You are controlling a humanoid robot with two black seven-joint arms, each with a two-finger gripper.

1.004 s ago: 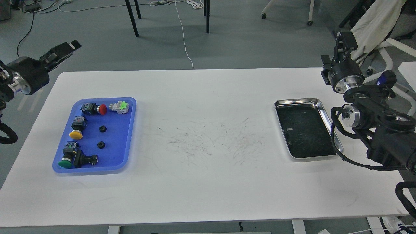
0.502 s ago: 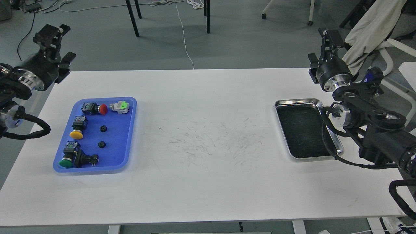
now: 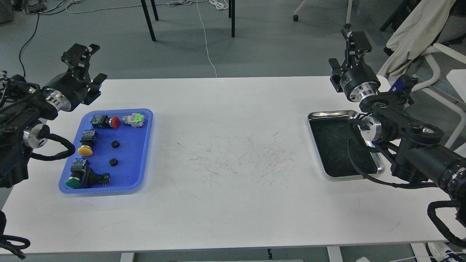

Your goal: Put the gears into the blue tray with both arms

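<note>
**Both arms drawn inward over table ends**

Since prev. frame, left gripper [image 3: 83, 51] and right gripper [image 3: 355, 36] moved toward table [image 3: 233, 203] centre; jaw state: both open. Two gears [image 3: 115, 144] [image 3: 113, 161] lie in blue tray [image 3: 145, 145] w/ push-buttons [image 3: 86, 142]. Steel tray [image 3: 329, 113] at right.

The left black two-finger gripper [image 3: 83, 49] is raised, wrist angled up and away, fingers spread apart; the right black two-finger gripper [image 3: 355, 36] likewise points upward, nothing visible between its jaws.
</note>
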